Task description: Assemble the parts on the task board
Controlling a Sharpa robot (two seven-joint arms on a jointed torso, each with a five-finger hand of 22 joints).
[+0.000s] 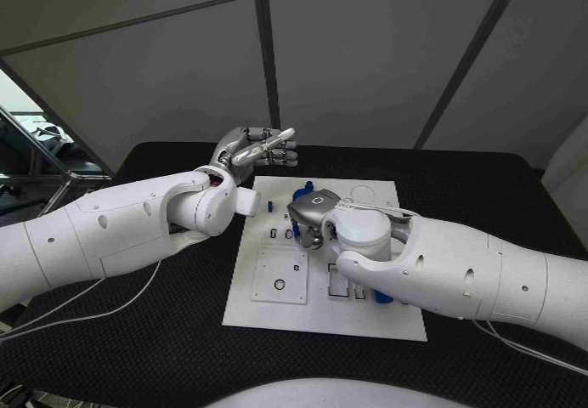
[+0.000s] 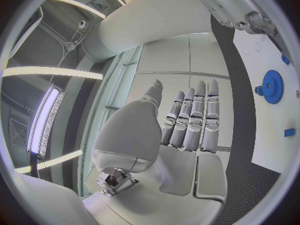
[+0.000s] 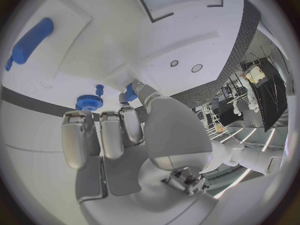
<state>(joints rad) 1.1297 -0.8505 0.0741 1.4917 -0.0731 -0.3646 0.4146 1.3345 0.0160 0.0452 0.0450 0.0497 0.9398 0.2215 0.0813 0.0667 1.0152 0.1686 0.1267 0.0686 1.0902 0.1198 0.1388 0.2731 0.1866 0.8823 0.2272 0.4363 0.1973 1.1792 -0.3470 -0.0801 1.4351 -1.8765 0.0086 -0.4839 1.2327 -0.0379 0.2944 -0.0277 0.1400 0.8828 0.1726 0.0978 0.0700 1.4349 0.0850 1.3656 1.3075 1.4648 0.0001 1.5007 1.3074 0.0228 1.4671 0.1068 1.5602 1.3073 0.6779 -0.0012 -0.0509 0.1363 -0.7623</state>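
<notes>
Black tabletop (image 1: 147,340), grey wall panels behind. White task board (image 1: 368,314) at centre. Left robot hand (image 1: 254,149) raised beyond board's far-left corner, fingers straight, holding nothing. Right robot hand (image 1: 311,212) over board middle, pinching small blue part (image 3: 130,92). Blue gear (image 3: 89,102) on board just beside it.

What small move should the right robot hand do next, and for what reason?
Probably open the right robot hand's fingers to let go of the small blue piece at its fingertips and draw back. It hovers over the task board, and it already grips the piece. The blue gear lies close by. The left robot hand is raised, holding nothing.
</notes>
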